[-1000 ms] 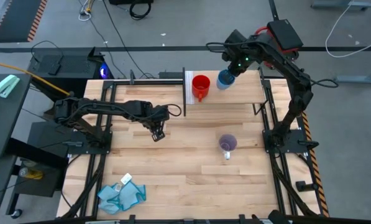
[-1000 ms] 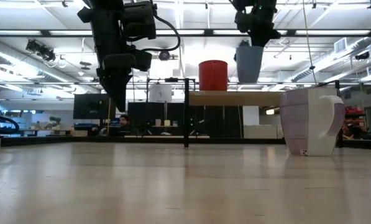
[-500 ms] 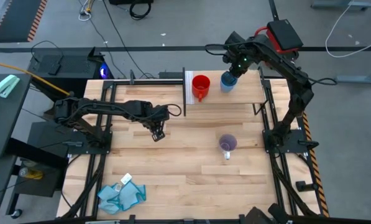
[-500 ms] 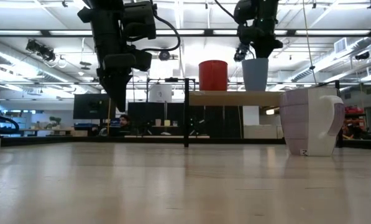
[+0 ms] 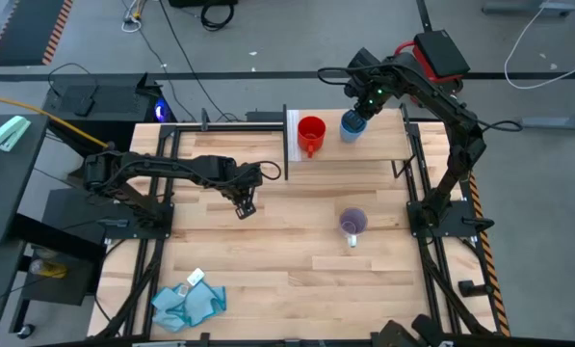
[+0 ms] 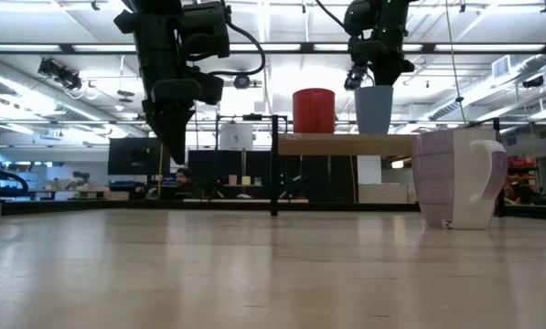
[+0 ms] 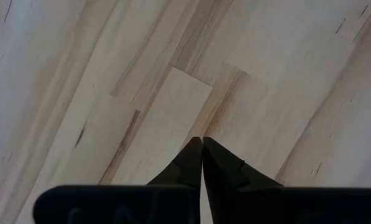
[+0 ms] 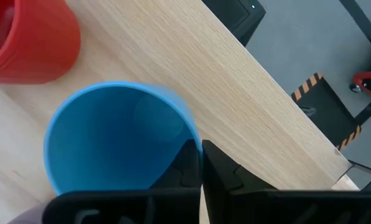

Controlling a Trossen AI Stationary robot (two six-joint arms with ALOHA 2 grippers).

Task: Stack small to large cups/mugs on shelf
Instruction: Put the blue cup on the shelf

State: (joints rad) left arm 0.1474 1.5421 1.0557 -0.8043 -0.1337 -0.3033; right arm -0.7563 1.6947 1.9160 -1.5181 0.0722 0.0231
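Two handled mugs and one handleless cup are counted. One pale lilac mug [image 5: 352,223] stands on the butcher-block tabletop [image 5: 268,260] at 4 o'clock. The left gripper [image 5: 245,206], fingers pressed together, hangs centrally. At 12 o'clock, one red mug [image 5: 311,133] and one blue cup [image 5: 351,125] stand on the light-wood shelf [image 5: 364,149]; the right gripper [image 8: 201,163] pinches the blue cup's rim.

This is a robotics lab set up in a large open industrial hall. In the high view a butcher-block table [image 5: 268,260] in a black metal frame [image 5: 152,231] stands on a bare grey concrete floor [image 5: 537,193], with two dark robot arms bolted at its left and right sides, loose cables [image 5: 186,58] trailing across the floor on the far side, and black-and-yellow hazard striping [image 5: 494,289] along the frame's right edge. The low view looks across the tabletop into a wide room with long rows of ceiling strip lights [image 6: 71,47], exposed ducts, and desks with monitors [image 6: 126,155] along the far wall.
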